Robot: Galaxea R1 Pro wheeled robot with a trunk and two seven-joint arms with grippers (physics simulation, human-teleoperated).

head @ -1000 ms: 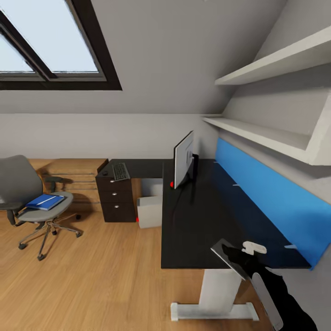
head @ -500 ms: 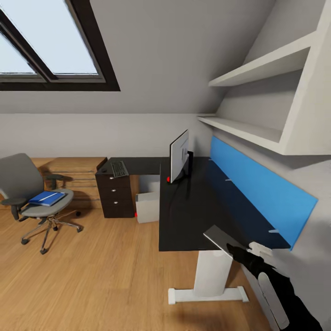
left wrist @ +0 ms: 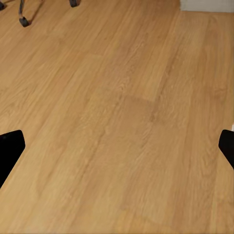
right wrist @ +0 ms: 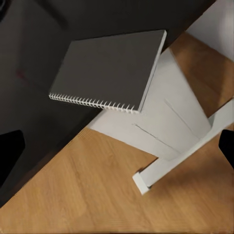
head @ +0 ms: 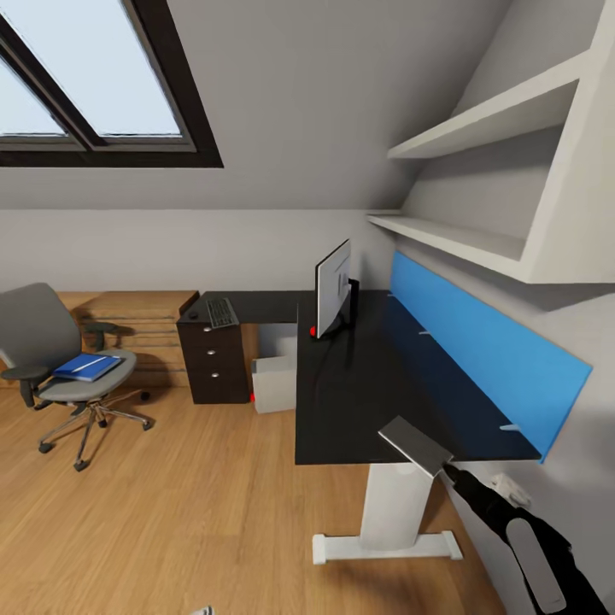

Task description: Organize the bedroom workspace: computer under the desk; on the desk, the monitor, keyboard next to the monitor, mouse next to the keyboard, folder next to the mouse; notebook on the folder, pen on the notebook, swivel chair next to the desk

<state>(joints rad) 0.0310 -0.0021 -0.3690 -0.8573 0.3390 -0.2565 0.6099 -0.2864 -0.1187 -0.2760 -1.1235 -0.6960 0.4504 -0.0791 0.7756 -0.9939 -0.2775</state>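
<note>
Head view is showing you the black worktop with the monitor standing on it, and the keyboard and mouse lying on the far wing above the drawers. Under it the computer is sitting on the floor. Off to the left, the folder is resting on the chair. Your right gripper is reaching toward the worktop's near corner, where the notebook is lying partly overhanging the edge; its fingers are spread apart, gripping nothing. Your left gripper is also spread wide, pointing at bare floor.
</note>
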